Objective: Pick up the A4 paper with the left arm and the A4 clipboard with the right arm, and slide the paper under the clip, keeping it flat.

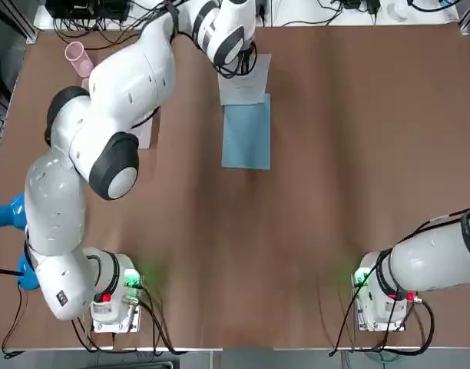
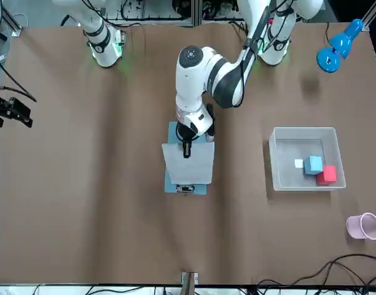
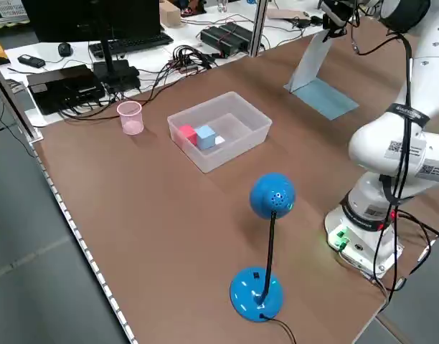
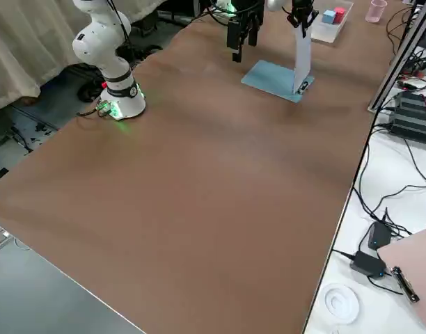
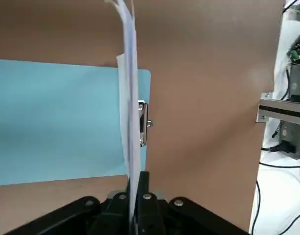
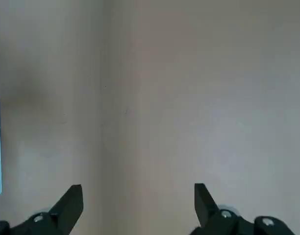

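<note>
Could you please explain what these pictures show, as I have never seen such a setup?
Two white robot arms share one brown table. One camera looks down from overhead, one faces the robot, two watch from the sides, and one rides on each wrist.

The left hand pinches a sheet of white paper, which hangs above a light-blue clipboard lying on the table, near its metal clip. The right hand is open, off to the side.

Also there: a bin with small blocks, a pink cup and a blue lamp.
</note>
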You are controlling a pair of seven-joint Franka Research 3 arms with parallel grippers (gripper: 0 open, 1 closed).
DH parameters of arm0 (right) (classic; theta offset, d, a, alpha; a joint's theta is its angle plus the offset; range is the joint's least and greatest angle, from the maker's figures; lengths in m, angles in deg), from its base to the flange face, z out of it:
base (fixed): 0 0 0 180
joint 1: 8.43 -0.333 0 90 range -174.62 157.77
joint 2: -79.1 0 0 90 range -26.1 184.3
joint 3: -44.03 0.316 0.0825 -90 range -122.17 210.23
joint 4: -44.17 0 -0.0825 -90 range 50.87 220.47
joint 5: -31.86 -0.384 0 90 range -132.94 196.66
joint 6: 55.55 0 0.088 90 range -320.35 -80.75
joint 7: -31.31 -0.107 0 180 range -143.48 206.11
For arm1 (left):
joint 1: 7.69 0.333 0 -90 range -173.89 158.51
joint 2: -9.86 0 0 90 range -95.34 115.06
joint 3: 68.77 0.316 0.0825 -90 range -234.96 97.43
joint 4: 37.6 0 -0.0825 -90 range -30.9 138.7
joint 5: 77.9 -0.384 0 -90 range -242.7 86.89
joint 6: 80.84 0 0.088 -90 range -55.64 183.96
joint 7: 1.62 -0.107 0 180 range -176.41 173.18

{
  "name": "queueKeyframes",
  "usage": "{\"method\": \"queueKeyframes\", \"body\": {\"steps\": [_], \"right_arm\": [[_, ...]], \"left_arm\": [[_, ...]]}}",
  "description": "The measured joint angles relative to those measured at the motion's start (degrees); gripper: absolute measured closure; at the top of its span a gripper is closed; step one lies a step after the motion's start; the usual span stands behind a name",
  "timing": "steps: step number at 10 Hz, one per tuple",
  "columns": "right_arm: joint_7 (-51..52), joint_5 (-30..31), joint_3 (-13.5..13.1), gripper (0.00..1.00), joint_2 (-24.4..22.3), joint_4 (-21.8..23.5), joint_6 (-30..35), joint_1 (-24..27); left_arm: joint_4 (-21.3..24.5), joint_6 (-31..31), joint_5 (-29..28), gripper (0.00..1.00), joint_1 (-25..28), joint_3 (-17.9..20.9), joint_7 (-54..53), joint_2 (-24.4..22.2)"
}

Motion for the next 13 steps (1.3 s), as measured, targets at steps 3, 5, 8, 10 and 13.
{"method": "queueKeyframes", "body": {"steps": [3,5,8,10,13], "right_arm": [[0.00,-0.39,-0.04,0.00,0.00,0.01,-0.61,0.48],[-0.01,-0.73,0.36,0.00,0.00,0.02,-0.63,0.84],[-0.05,-0.94,9.20,0.00,0.00,0.19,-0.66,8.43],[-0.04,-0.95,12.87,0.00,0.00,0.65,-0.65,12.30],[-0.04,-0.95,13.41,0.00,0.00,0.97,-0.28,12.78]], "left_arm": [[0.19,0.16,3.05,0.99,-0.02,0.05,0.00,1.31],[0.36,-0.19,3.21,0.99,-0.04,0.04,-0.16,1.48],[2.34,-1.68,3.54,0.99,-0.63,-0.87,-0.78,1.51],[2.32,-6.79,4.79,0.99,-0.76,-2.12,-2.26,0.93],[2.37,-12.04,5.60,0.99,-0.79,-2.86,-3.74,0.16]]}}
